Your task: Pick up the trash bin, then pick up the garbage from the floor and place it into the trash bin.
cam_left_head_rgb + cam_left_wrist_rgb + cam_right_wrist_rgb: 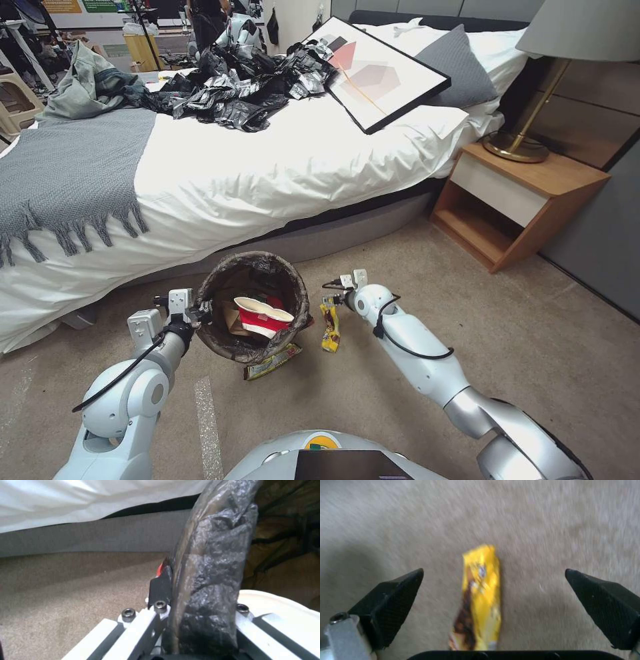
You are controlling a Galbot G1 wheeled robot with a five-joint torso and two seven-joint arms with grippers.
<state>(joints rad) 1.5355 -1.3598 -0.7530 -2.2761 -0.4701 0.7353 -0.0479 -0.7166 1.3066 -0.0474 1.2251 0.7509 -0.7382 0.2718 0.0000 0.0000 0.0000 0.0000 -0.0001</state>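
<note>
Where jaws gape, yellow wrapper (480, 597) lengthwise between right gripper (493, 590) fingertips.

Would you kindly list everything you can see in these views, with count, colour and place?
trash bin: one, dark-lined, on the carpet by the bed, rim clamped by the left hand.
paper cup: one, red and white, inside the bin.
yellow wrapper: one, on the carpet beside the bin, between the right hand's open fingers.
second wrapper: one, yellow-green, partly under the bin.
bed: one, white sheets.
throw: one, grey, fringed, on the bed.
plastic bags: a heap, black and silver, on the bed.
framed picture: one, on the bed.
pillow: one, grey.
nightstand: one, wooden, beside the bed.
lamp: one, brass, on the nightstand.
left hand: on the bin rim.
right hand: over the yellow wrapper.
</note>
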